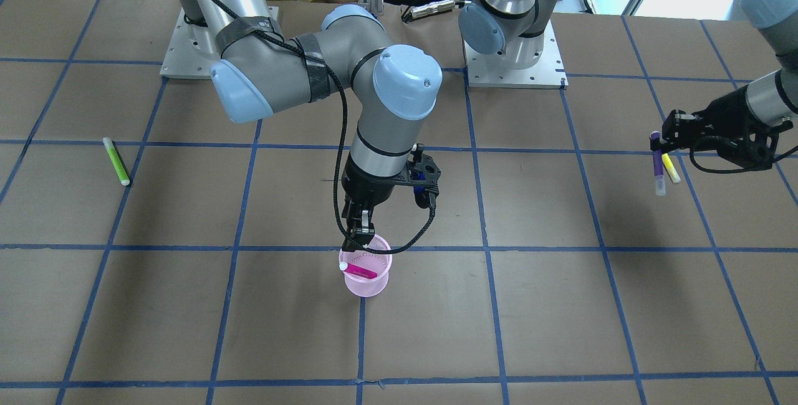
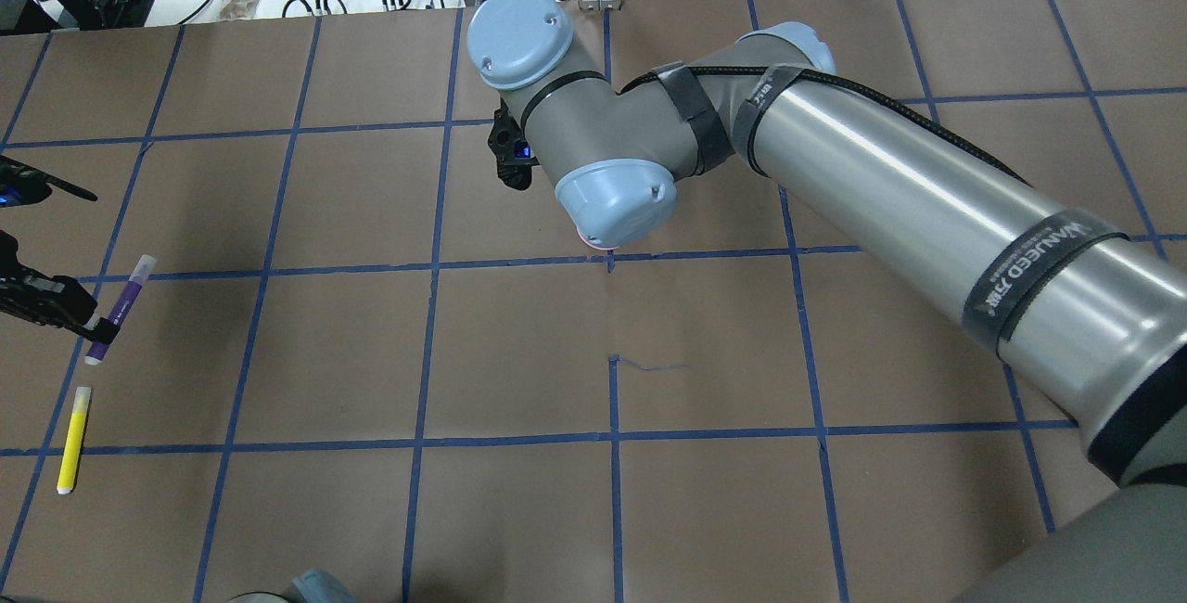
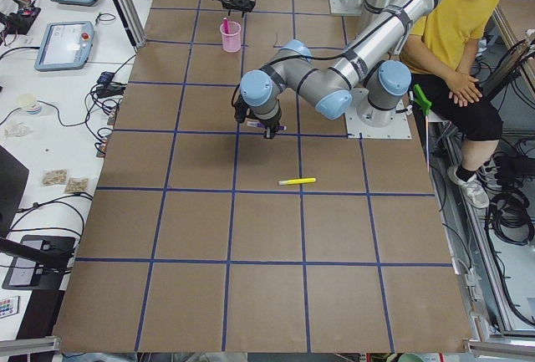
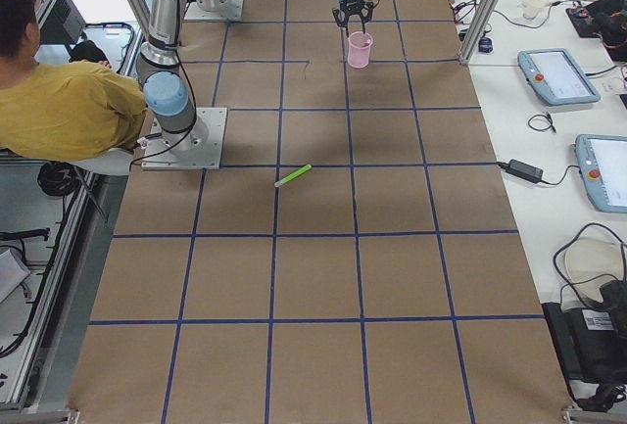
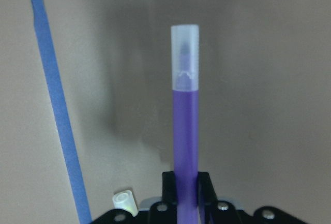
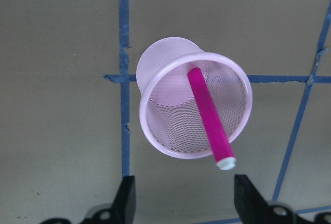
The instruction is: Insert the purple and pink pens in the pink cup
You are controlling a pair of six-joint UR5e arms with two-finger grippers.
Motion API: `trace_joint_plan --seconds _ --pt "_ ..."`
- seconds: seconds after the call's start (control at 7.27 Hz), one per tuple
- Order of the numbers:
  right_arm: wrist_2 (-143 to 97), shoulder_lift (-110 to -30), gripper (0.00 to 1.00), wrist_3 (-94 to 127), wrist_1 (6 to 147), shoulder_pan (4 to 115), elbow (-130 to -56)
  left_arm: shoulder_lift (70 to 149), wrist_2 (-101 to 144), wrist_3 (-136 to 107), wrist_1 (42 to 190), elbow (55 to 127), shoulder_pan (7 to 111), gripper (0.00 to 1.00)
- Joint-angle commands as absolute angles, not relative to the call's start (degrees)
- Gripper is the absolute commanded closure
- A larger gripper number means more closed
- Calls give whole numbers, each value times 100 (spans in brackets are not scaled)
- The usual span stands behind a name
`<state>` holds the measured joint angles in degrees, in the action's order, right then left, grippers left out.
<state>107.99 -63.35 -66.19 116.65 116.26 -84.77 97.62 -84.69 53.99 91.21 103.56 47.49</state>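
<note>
Overhead, right arm (image 2: 881,186) hides the pink cup (image 1: 369,288).

You had the left gripper (image 2: 100,332) at the table's left edge, clamped on the lower part of the purple pen (image 2: 125,297), whose capped end slanted toward the far edge. The yellow pen (image 2: 72,439) lay flat on the brown table (image 2: 519,492), close to the left edge, nearer the near edge and apart from the purple one. Your right arm (image 2: 881,176) reached in from the right edge to the middle, its wrist covering the pink cup (image 2: 593,248) except for a thin sliver.
</note>
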Motion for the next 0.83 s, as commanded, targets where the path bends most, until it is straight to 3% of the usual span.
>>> trace_joint_plan --seconds 0.0,0.41,0.69 --pt "10531 -6782 0 -6636 11584 11087 -8315 9773 -8183 5379 9702 10327 4799 100" --pt "9191 -7723 0 -6566 10666 9541 -8367 9912 -6958 4191 10230 9917 5289 100" --pt "8903 -8293 0 -5118 9987 8993 -8576 9879 -6689 2034 10380 9712 6479 100"
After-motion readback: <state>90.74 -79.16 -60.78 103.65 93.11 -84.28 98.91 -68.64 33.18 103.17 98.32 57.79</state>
